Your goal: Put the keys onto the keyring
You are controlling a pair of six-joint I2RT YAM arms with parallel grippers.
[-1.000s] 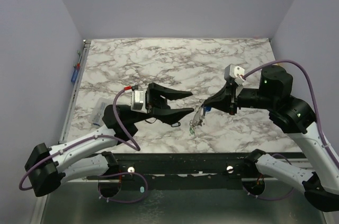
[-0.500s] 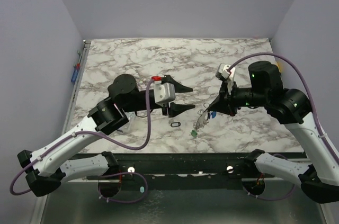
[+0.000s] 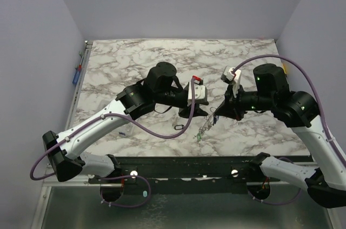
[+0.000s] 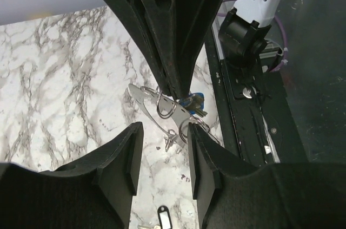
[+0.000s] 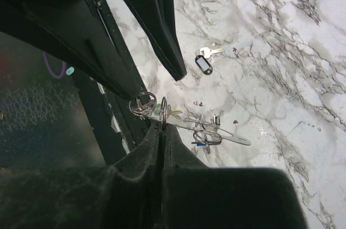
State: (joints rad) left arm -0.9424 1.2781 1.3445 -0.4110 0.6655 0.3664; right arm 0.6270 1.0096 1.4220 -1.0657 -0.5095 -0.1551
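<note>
Swinging in from the table's left side, the left gripper [image 4: 163, 131] has crossed to centre and now sits at 9 o'clock of the right gripper [image 5: 162, 134], its jaws spread with nothing between them. Nearest the bases, a black tag [image 3: 179, 126] lies on the marble table [image 3: 135, 61]. Just beyond, the keyring [image 4: 146, 99] is pinched between the right gripper's 2 pressed-together fingers, with the keys [image 4: 194, 102] bunched at it. It looks light, thin, springy and slick, and the keys are likely to swing. Bare wire away from the keys seems the best hold. From above, its long axis runs 1 to 7 o'clock, free end at 7.
</note>
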